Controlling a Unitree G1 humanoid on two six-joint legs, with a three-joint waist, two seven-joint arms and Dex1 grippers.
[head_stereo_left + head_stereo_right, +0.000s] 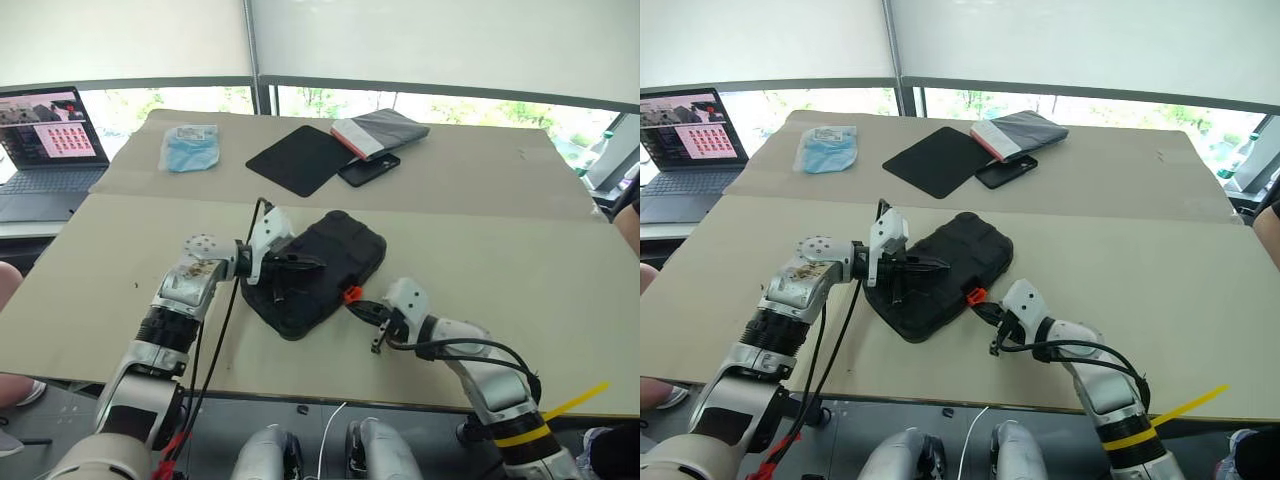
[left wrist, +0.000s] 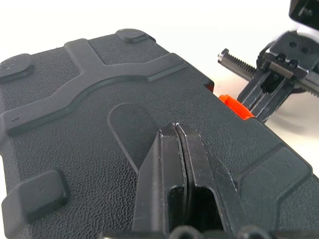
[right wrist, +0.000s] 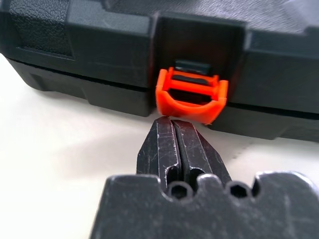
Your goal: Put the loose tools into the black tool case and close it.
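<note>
1. The black hard-plastic clamshell tool case (image 1: 318, 268), a rounded rectangle with a pebbled lid and raised moulded ribs, lies on the pale counter (image 1: 520, 250) with its lid down; no loose tools lie beside it, so the packing looks done and latching is the step in hand

2. The left gripper (image 2: 178, 144) has its jaws pressed together, holding nothing, tips resting on the lid's grained surface just short of the latch edge; judged as a hold-down to keep the shell halves mated

3. The right gripper (image 3: 174, 130) also has its jaws fully together and empty, tips right at the lower lip of the small glossy orange latch (image 3: 191, 95), which looks tilted outward and not yet snapped

4. To do it well: keep the left jaws pressing downward, then push the latch's lower lip toward the case wall with the right tips, squarely, since the smooth curved plastic could let steel-hard tips slip off sideways

5. Beyond the jaws lie a flat black square mat (image 1: 300, 158) and a black phone (image 1: 368, 170), close together
</note>
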